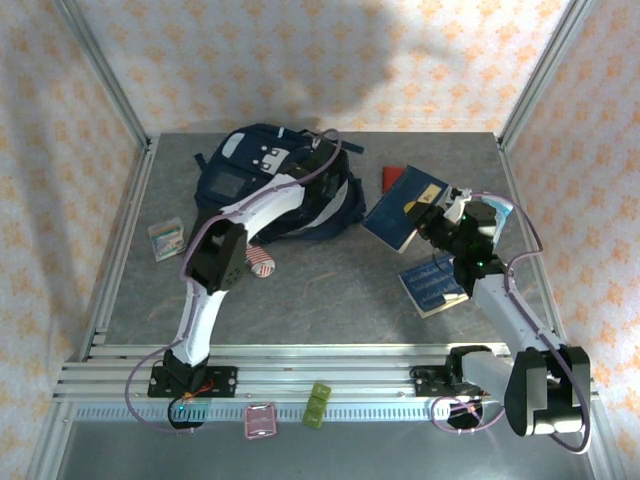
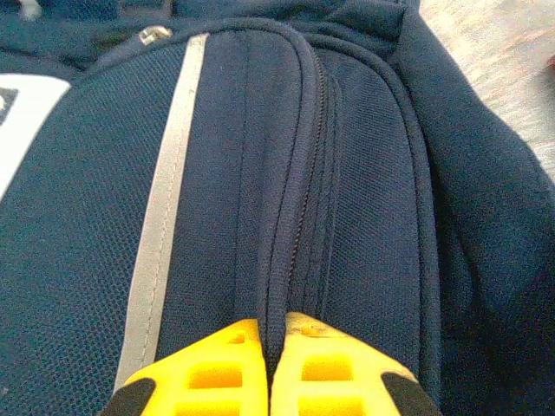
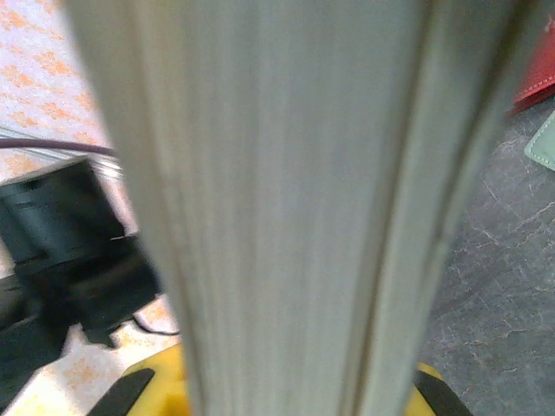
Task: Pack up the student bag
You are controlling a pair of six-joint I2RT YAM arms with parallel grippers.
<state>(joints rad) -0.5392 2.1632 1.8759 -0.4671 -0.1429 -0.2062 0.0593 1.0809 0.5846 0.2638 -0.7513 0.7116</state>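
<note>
At the back of the grey surface (image 1: 330,300), a bit left of the middle, lies the student bag (image 1: 232,180), flat on its back, with its grey-white patches facing up. It is big and dark blue. The left arm reaches right over it.

The left end effector (image 2: 270,334) sits down on the bag's top side. Its two yellow fingers (image 2: 217,373) are pressed tight together. Between the tips there is just a thin ridge of blue cloth, right beside the zip (image 2: 303,217). So it is pinching the bag there. A thin white stripe (image 2: 165,217) runs along the cloth a little to the left of the pinch.

Over on the right side, the right end effector (image 3: 286,386) is holding a blue book (image 1: 400,205) up off the surface. The book is tilted. From the wrist I can see the book's pale page edges going straight up between the yellow fingers (image 3: 147,390), one finger on each side. The fingers are closed in on the book.

A second blue book (image 1: 432,283) lies flat on the surface, near the right arm. A red flat thing (image 1: 392,177) lies behind the lifted book, just beside the bag. A small colourful box (image 1: 167,238) sits to the left of the bag. A red and white striped thing (image 1: 262,263) lies just in front of the bag, next to the left arm.
</note>
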